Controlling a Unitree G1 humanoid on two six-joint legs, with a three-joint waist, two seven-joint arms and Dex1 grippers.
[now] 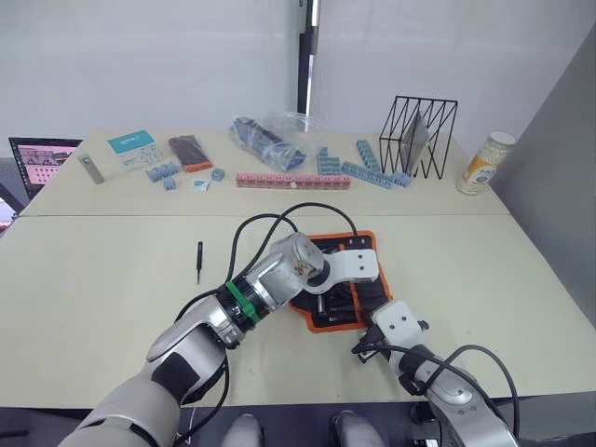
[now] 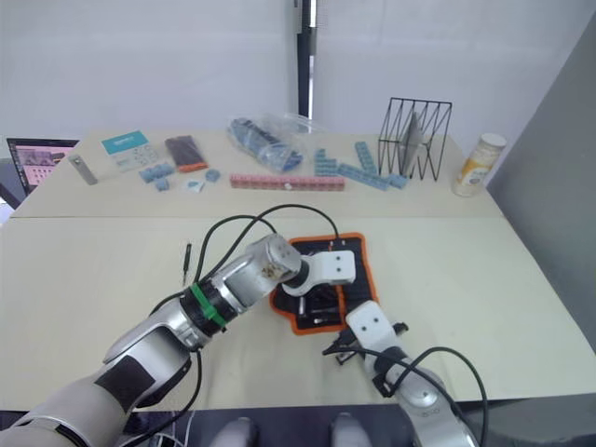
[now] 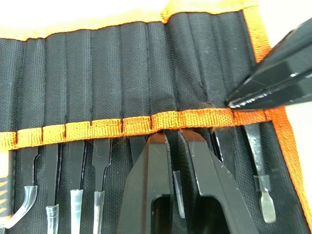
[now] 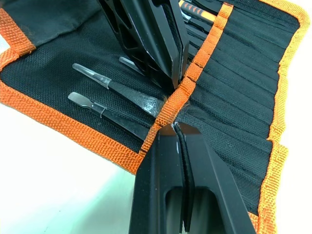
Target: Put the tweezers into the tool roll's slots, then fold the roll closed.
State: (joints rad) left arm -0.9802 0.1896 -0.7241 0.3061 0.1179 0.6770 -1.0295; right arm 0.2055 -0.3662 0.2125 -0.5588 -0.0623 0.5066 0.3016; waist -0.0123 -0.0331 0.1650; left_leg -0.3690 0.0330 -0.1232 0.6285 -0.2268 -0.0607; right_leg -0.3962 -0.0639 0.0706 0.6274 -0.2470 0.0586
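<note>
Black fabric roll [image 1: 358, 250] lies open with several tweezers [image 3: 176, 192] slotted, left claw [image 3: 176, 141] narrowly pinching one, right claw [image 4: 181, 127] closed on the orange strip [image 4: 207, 46]; one tweezer [image 1: 198, 261] remains on the table [image 1: 93, 279], fold pending.

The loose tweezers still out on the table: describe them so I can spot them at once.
On the near table, look to the robot's left of the open tool roll. The loose tweezers lie alone on bare tabletop, a slim black stick, apart from everything else.
</note>
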